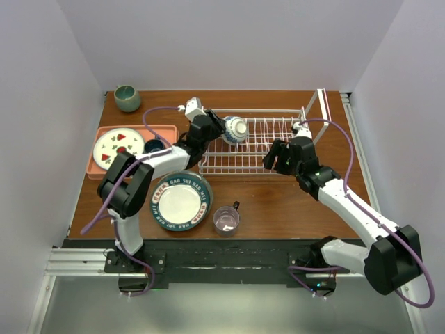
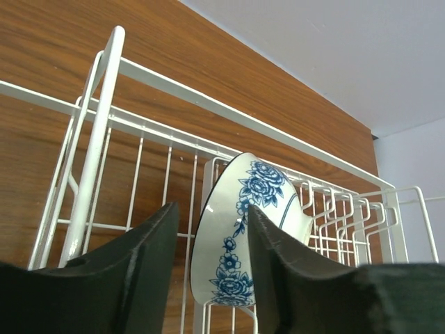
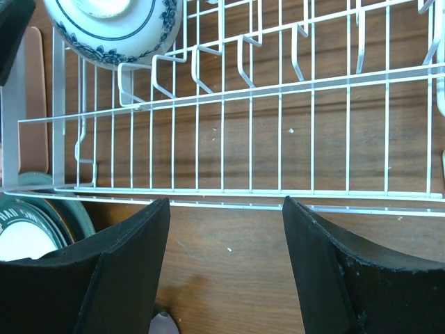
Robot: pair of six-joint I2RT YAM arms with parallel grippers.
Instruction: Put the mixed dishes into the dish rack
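From above, find the small blue-and-white bowl (image 1: 235, 129) tipped on edge among the prongs at the 9 o'clock end of the dish rack (image 1: 257, 149), with the left hand (image 1: 221, 131) right at its rim. See the right hand (image 1: 277, 160) hovering over the rack's 6 o'clock rail, carrying nothing. Count the dishes waiting on the table (image 1: 278, 202): the large white plate with lettered teal rim (image 1: 181, 200) at 7 o'clock from the rack, and the clear pinkish glass mug (image 1: 226, 219) just beside that plate at its 4 o'clock. Leave aside the salmon-pink tray (image 1: 111, 130) at 9 o'clock with its white plate with red fruit marks (image 1: 118, 144), and the grey-green cup (image 1: 127, 97) at 11 o'clock.

Through the left wrist camera, see the bowl standing upright in the wires, rim between the fingers (image 2: 139, 264). Note a strip of rack showing between the 9 o'clock finger and the rim; judge the hand released, or straddling loosely at most, not clamped.

Through the right wrist camera, see fingers (image 3: 125, 257) spread wide around nothing but bare wood, just short of the near rail. Spot the bowl at 11 o'clock and, at 8 o'clock, the lettered plate lying on the plain teal plate (image 3: 69, 212); cannot make out the yellow plate for certain.

Reckon the job barely begun: one dish racked, three plates and the mug yet to load.
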